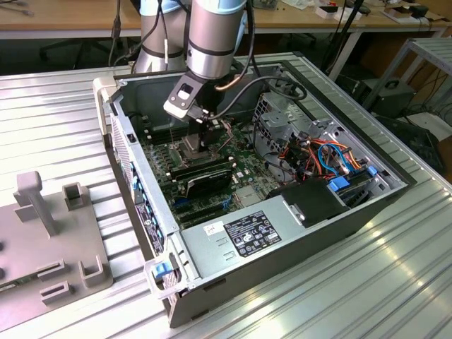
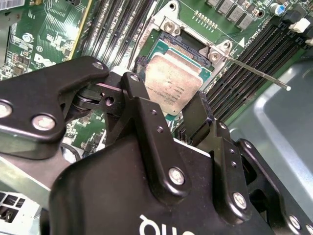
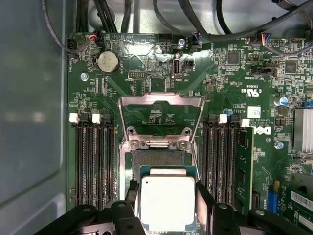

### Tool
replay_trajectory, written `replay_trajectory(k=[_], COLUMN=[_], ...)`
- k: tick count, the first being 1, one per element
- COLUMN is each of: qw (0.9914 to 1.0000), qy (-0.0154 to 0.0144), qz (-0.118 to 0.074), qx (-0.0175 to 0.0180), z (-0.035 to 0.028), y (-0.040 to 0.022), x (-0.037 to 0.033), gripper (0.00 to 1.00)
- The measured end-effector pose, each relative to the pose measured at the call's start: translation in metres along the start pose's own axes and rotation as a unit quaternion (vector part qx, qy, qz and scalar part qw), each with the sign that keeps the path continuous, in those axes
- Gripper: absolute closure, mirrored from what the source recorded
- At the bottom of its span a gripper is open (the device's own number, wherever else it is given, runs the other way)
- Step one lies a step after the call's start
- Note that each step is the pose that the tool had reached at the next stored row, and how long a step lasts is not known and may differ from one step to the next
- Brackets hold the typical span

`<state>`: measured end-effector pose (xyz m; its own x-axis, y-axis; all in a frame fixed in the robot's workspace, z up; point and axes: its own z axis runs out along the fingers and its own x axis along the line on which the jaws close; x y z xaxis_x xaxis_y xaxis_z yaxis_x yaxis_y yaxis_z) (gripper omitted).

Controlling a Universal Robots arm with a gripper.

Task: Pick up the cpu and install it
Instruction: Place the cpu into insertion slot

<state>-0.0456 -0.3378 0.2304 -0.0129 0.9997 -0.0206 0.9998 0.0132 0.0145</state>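
Note:
The cpu (image 3: 167,200) is a flat square chip with a silver-grey top. It sits between the two black fingers (image 3: 204,198) of my gripper (image 3: 166,196), which is shut on its edges. It hangs just over the open black socket (image 3: 159,157), partly covering it. The socket's metal frame (image 3: 161,100) is flipped up and open. In the second wrist view the cpu (image 2: 172,78) shows tilted over the socket (image 2: 188,46), with the gripper (image 2: 168,93) around it. In the exterior view the gripper (image 1: 205,138) reaches down into the computer case over the motherboard.
The open computer case (image 1: 282,233) lies on a ribbed metal table. Rows of memory slots (image 3: 95,161) flank the socket on both sides. The thin socket lever (image 2: 259,73) sticks out. Cables (image 1: 332,155) and a drive cage fill the case's right. A grey fixture (image 1: 49,240) stands at the exterior view's left.

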Motion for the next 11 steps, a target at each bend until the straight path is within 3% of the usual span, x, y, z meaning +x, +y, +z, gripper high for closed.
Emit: replay_trajectory(k=[6,11], qw=[1.00000,1.00000], qy=[0.0000,-0.0001], qz=[0.000,0.000], qx=[0.0000,0.0001], z=[0.0086,0.0113], y=[-0.0002,-0.0001], x=[0.0013,0.0027], gripper=[0.45,0.45])
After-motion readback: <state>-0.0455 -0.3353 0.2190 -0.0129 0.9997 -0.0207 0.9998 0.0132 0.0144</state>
